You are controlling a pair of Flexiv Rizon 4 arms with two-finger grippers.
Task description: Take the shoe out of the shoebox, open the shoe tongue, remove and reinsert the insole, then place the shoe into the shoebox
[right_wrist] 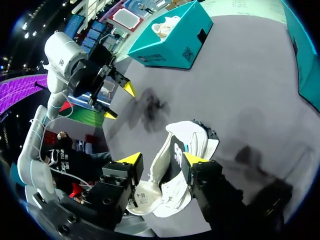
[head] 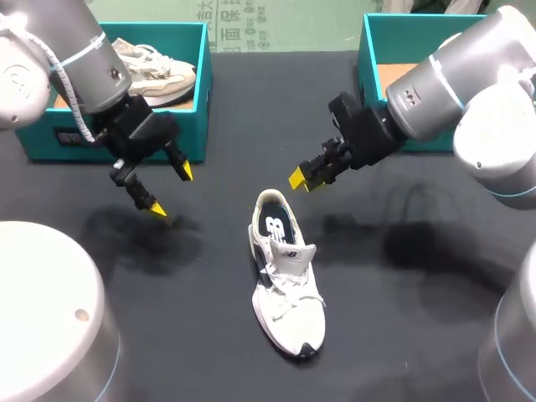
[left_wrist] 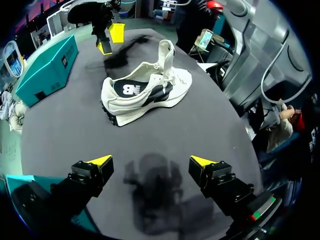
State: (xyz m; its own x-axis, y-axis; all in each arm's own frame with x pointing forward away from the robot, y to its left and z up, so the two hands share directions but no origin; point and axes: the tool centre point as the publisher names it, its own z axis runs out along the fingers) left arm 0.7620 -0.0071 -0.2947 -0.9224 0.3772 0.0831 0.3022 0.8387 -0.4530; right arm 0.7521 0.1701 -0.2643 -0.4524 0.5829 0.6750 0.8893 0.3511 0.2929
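Both left gripper (head: 172, 190) and right gripper (head: 303, 177) flank shoe (head: 280, 276).

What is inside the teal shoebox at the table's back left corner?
A cream sneaker lies inside the shoebox. My left arm covers the box's left part, so whatever else may be in there cannot be seen.
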